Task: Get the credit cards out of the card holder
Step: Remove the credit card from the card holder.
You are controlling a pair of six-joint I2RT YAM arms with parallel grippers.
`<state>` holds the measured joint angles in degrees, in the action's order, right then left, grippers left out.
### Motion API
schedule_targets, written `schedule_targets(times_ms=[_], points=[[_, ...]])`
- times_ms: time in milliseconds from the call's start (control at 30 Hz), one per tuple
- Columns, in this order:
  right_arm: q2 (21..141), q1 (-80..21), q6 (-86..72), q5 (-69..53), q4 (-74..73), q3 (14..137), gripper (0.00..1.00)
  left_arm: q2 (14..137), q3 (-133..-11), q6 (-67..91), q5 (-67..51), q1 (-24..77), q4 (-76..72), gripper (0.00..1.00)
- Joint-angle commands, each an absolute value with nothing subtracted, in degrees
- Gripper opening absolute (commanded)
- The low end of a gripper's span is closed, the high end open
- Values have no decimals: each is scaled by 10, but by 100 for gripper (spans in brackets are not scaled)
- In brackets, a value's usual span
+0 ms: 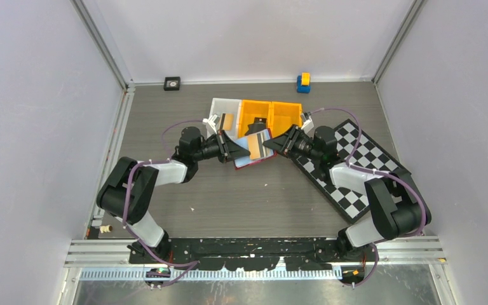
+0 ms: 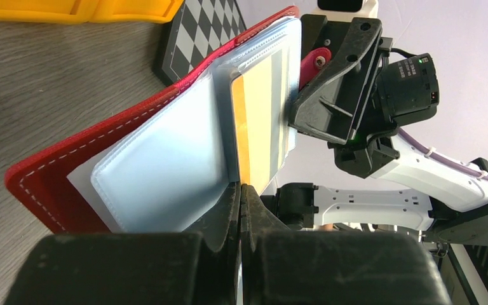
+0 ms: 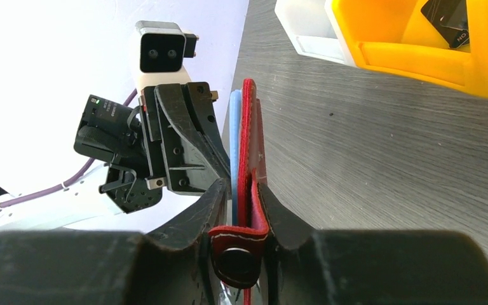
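So that the card holder (image 3: 249, 127) hangs steady between both arms, the right gripper (image 3: 244, 194) pinches its red edge. The left gripper (image 2: 240, 194) is pressed together on a tan credit card (image 2: 258, 121), likely to pull it out.

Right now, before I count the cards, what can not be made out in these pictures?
- Card count: the left wrist view shows one tan card; overlapping clear sleeves hide any others.
- Right wrist view: the wallet is edge-on in the right gripper, pockets hidden.
- Whether the left gripper pinches card or sleeve: its fingers cover that spot.
- Dark object in the orange bin: cut off by the right wrist view's top edge.
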<state>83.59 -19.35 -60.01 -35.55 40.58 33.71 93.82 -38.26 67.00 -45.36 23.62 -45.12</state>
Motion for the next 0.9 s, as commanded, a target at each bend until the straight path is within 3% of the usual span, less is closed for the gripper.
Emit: schedule_targets(times_ms=[0,67,167,267,700,867], points=[[846,-191,-612,-373,458,336,28,918,-404,661,-458,236,-462,0],[851,-191,-614,-376,459,338,27,919,-404,661,-459,236,-463,0],[852,-191,-618,-376,459,339,11,918,-404,661,-459,236,-462,0],[840,-190,-613,-364,445,335,4,915,-403,660,-457,236,-461,0],[821,-175,-609,-356,438,327,0,916,-405,660,-461,235,-454,1],[835,-182,-623,-370,466,328,1,918,-402,670,-465,235,-473,27]])
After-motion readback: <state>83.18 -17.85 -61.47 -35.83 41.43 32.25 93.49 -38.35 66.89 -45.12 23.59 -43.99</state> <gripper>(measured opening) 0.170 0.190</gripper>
